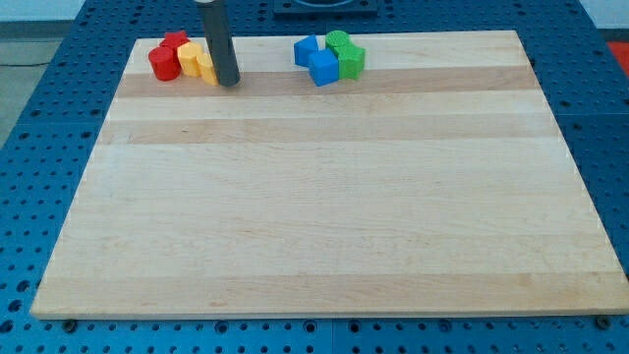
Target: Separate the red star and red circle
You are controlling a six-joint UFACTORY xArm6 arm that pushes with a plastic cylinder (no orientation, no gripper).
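The red circle (163,64) sits at the top left of the wooden board (324,197), at the left end of a tight cluster. The red star (175,43) lies just behind it, touching it. Two yellow blocks (195,61) press against the red ones on their right; their shapes are hard to make out. My rod comes down from the top edge and my tip (228,83) rests on the board right beside the yellow blocks, on their right side, away from the red blocks.
A second cluster lies at the top middle: two blue blocks (315,60) on its left and two green blocks (345,53) on its right, all touching. The board lies on a blue perforated table (39,147).
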